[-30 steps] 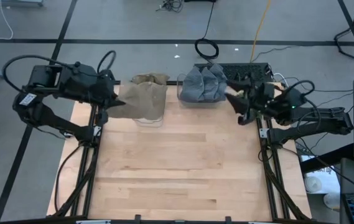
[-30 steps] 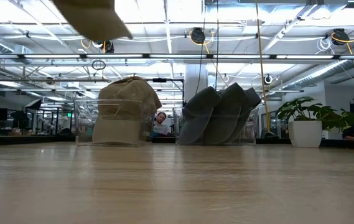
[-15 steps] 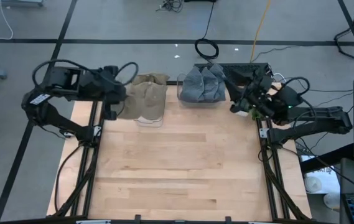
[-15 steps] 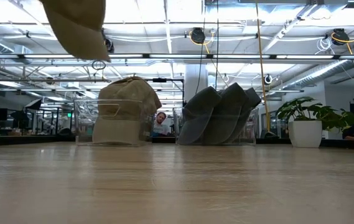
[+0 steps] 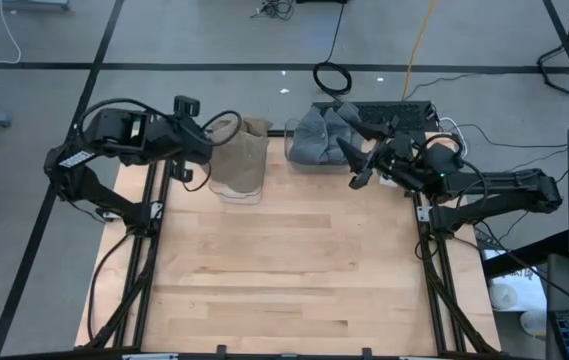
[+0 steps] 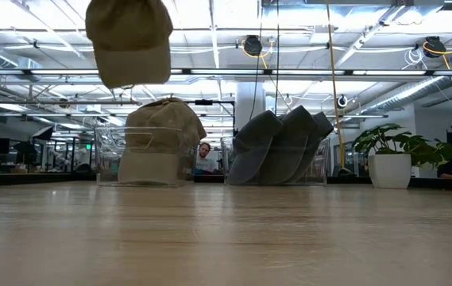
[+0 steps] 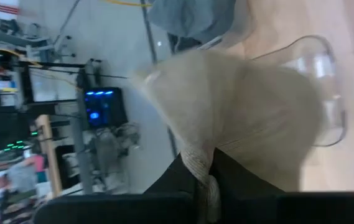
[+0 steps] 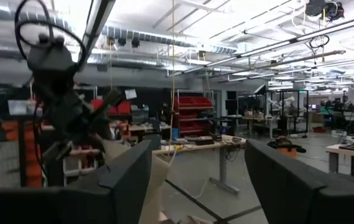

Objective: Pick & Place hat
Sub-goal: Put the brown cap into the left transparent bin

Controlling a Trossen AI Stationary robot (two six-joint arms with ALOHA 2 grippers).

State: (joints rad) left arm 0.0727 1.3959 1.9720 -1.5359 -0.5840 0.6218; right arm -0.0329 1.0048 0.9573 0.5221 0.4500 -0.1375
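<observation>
My left gripper (image 5: pixel 207 150) is shut on a tan hat (image 6: pixel 129 40), which hangs high over the table's far left part, just above a clear bin (image 6: pixel 108 155) that holds another tan hat (image 6: pixel 160 143). In the left wrist view the held tan hat (image 7: pixel 251 106) fans out past the fingers, with the clear bin (image 7: pixel 329 93) beyond it. My right gripper (image 5: pixel 352 165) is open and holds nothing, beside a second clear bin of grey hats (image 5: pixel 324 135) at the far edge. My left gripper pinches a bunched edge of the tan hat (image 7: pixel 203 167) between its two fingers, slanting down from the table's left. The hat is lifted clear of the table and hangs below and beyond the fingers, over the clear bin.
The grey hats (image 6: pixel 281 147) stand upright in their bin next to the tan one. Cables and a power strip (image 5: pixel 394 108) lie beyond the far edge. The wooden tabletop (image 5: pixel 284 270) stretches bare toward the near edge. A potted plant (image 6: pixel 388 155) stands at the table's far right.
My left gripper has moved toward the table's far edge, over the tan bin. The hat it carries still hangs down. My right gripper has moved toward the table's left, next to the grey hats, and has stayed open.
</observation>
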